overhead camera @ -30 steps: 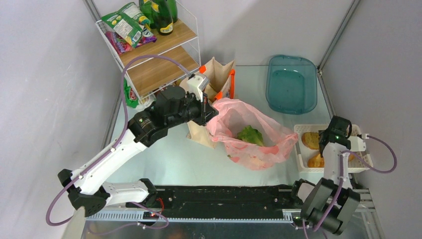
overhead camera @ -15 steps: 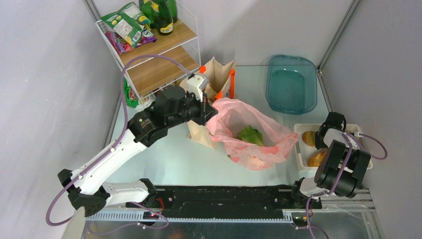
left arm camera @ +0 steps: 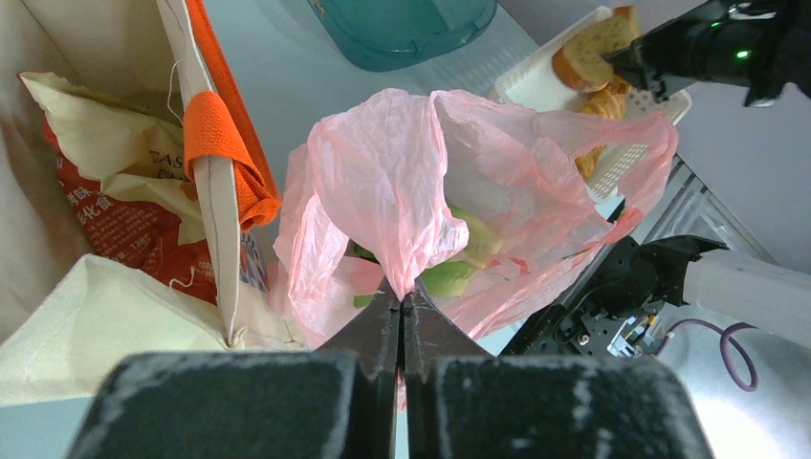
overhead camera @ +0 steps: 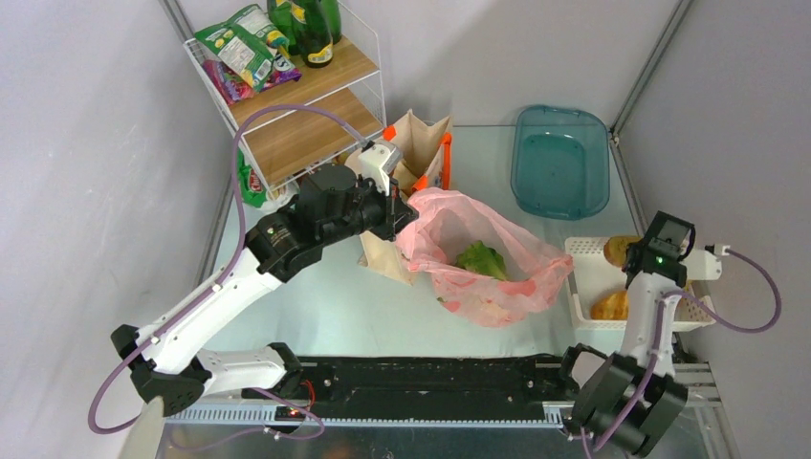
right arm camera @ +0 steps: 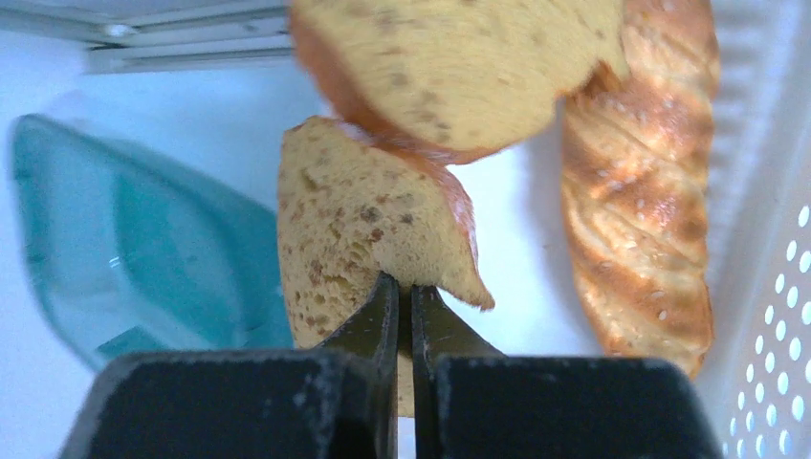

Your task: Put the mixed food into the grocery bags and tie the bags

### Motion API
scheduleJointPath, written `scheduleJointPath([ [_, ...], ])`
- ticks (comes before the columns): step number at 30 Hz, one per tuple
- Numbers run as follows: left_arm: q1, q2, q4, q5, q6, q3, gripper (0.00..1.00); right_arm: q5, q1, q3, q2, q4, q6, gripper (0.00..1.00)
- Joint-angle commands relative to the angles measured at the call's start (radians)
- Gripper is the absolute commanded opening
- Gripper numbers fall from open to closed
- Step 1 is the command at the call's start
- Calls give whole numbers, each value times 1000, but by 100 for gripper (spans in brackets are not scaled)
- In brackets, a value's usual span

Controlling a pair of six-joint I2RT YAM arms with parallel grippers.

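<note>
Two arms share the counter (overhead camera: 335, 306), and only the right one has moved in the last second. The beige tote (overhead camera: 421, 143) stands at the back. Just in front of it, the pink bag (overhead camera: 497, 277) has its rim pinched in the left pincer (left arm camera: 402, 311), which is clamped shut and holds the mouth up as before. The lettuce (overhead camera: 481, 259) sits inside.

At the white basket (overhead camera: 585, 282), the right pincer (right arm camera: 402, 292) was wide a second ago. It has now closed narrow on the edge of a cut bread piece (right arm camera: 368, 229) and raised it over the basket's far corner. I judge the carry to the pink bag comes next. The other bread (right arm camera: 641, 210) waits in the basket.

A red packet (left arm camera: 115, 210) in the tote bears white print too creased to read surely. The shelf packets (overhead camera: 239, 48) have labels too small to read.
</note>
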Motion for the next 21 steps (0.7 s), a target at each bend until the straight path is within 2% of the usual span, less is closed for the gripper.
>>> scheduleJointPath([
  [1,-3,-8,20,2,21,55,0,-92,-9,95,-146,-54,-167,0],
  [6,-3,14,17,19,23,87,0,-244,-11,134,-318,-72,-236,0],
  [10,-3,23,17,29,21,93,0,-296,-12,170,-358,-104,-247,0],
  [12,-3,28,17,28,22,93,0,-447,-12,170,-382,-20,-341,0],
  [14,-3,33,17,34,20,94,0,-793,-11,163,-413,99,-448,0],
  [16,-2,35,16,43,15,99,0,-945,-5,160,-443,188,-477,0],
  [21,0,47,-14,39,-4,128,0,-1089,52,151,-519,358,-454,0],
])
